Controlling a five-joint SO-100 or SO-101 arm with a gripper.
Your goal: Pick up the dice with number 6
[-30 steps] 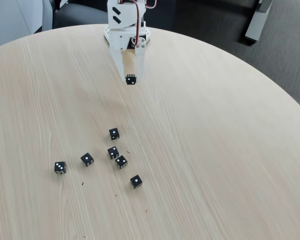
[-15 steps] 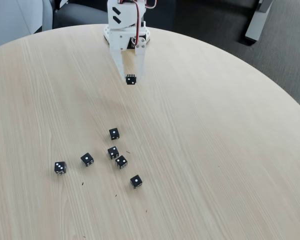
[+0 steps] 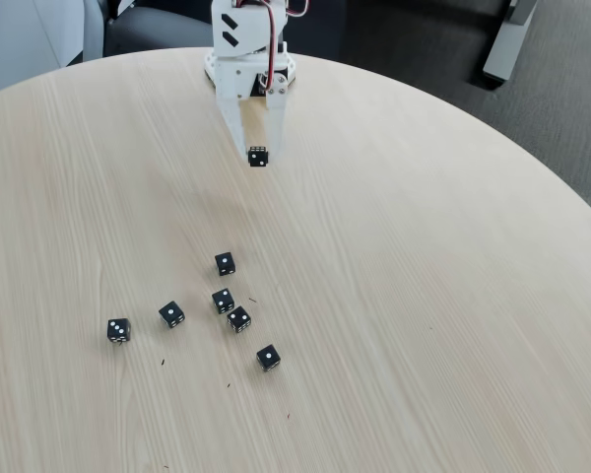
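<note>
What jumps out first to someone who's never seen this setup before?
A white robot arm at the table's far edge points its gripper down, pinching a tiny black die between its fingertips. Nearer the camera, six more black dice with white pips lie scattered on the pale round wooden table.

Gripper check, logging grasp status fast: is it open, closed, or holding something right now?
Gripper: closed on the six-pip die, held between its white fingers above the round wooden table.
</note>
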